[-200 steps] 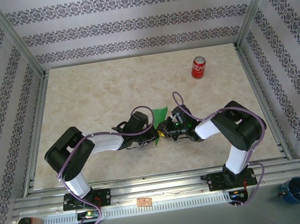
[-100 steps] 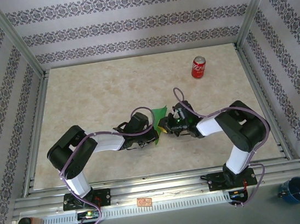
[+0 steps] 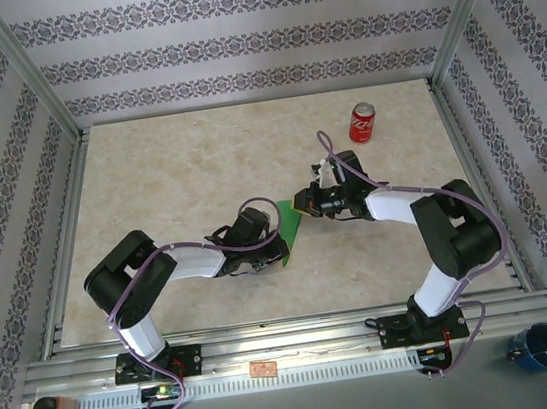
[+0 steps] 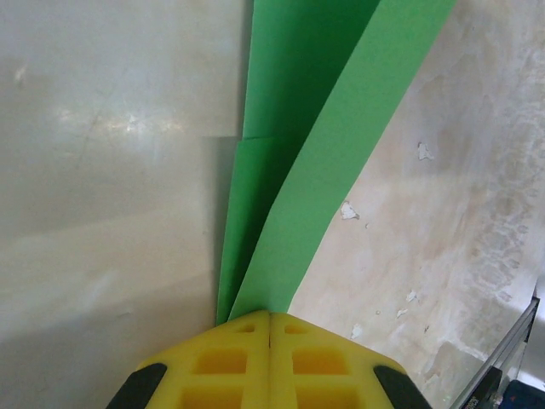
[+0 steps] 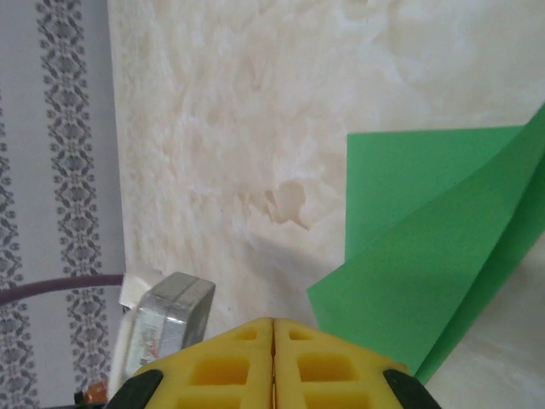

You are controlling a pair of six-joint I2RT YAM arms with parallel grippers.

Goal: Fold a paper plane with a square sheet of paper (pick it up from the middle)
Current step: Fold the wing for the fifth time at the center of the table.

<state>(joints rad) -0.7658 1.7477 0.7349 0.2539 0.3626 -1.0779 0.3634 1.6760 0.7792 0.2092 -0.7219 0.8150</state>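
Green paper pinched by left gripper; right gripper clenched empty beside it.

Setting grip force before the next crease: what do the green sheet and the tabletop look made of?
Green sheet: thin matte paper, it seems; it holds sharp creases. Tabletop: beige marble pattern, slightly glossy with soft glare; chipped white flecks hint at laminate or printed film, unsure.

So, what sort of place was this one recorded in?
Most likely a lab robot cell, not a home: a marble-look tabletop fenced by an aluminium frame, wallpaper-patterned panels around it, and a left arm and right arm bolted at the near edge.
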